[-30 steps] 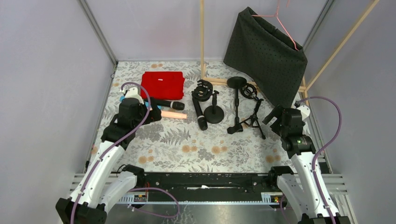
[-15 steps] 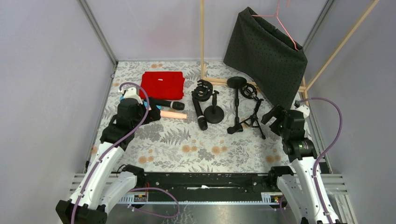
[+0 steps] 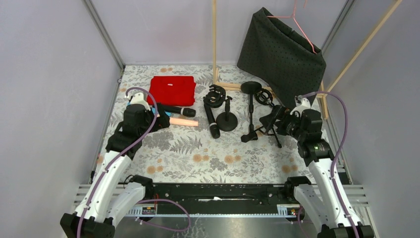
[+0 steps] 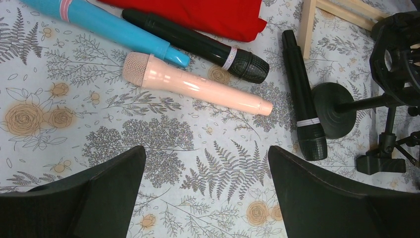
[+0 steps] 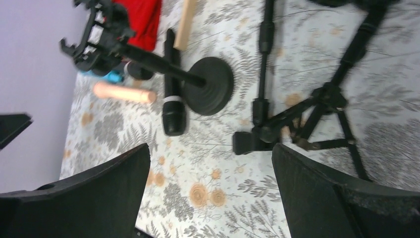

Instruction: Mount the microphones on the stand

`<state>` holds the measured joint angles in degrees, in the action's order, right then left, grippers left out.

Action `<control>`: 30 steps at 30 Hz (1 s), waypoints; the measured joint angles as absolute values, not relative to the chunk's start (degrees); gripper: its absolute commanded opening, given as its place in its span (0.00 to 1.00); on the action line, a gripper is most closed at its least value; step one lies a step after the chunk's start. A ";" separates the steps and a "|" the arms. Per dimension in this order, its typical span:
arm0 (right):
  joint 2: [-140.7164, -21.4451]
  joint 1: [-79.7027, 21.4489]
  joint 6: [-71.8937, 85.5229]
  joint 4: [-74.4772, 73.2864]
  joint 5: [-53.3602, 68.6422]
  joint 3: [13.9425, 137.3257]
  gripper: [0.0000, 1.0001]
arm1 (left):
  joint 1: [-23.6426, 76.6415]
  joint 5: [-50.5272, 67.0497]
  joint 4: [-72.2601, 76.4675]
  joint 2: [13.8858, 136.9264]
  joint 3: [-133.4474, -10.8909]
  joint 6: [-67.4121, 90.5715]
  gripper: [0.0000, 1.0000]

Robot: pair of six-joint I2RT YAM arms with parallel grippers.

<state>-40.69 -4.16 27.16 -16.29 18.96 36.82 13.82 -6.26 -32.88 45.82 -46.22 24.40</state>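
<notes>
The left pincer [image 4: 205, 153] is wide open and holds nothing. The right pincer [image 5: 210, 148] is wide open too, and it is bare as well.

All four mics lie flat on the worktop [image 3: 198, 153], and none is on a stand yet. In the left wrist view the pink mic [image 4: 195, 89] is nearest. It lies just above the gap of the left pincer, a little way off and not touching it. It runs long from upper left to lower right, with its round head at the upper left. Past it, higher in the frame, lie the blue mic [image 4: 109, 27] and a black mic [image 4: 198, 44], side by side. The black one rests by the edge of the red cloth [image 4: 198, 12]. A second black mic [image 4: 303, 99] lies at the right, head down, right beside the round stand [image 4: 331, 109].

The left arm is much nearer to the mics. The right pincer hangs over the tripod [image 5: 317, 106], with the round stand and its clip [image 5: 96, 37] further to the upper left of its view.

I think the black mic by the round stand is the next one to grab. The two fingers sit left and right, and the mic runs up and down in the right wrist view. So the fingers can close across the thin body.
</notes>
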 measured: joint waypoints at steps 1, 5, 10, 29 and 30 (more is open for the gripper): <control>-41.08 -4.82 26.79 -15.49 20.01 36.82 0.99 | 13.63 -6.13 -32.88 45.84 -46.22 24.40 0.99; -42.92 -10.66 25.34 -13.15 20.82 36.82 0.99 | 12.95 -5.74 -32.88 45.84 -46.22 24.40 0.99; -47.33 -20.99 24.60 -10.37 18.61 36.82 0.96 | 12.67 -5.76 -32.88 45.87 -46.22 24.43 0.99; -71.88 -52.10 31.46 10.35 -8.91 36.80 1.00 | 12.60 -5.76 -32.88 45.65 -46.22 24.43 0.99; -74.50 -52.60 31.55 11.51 -10.11 37.12 1.00 | 12.56 -5.76 -32.88 45.56 -46.22 24.43 0.99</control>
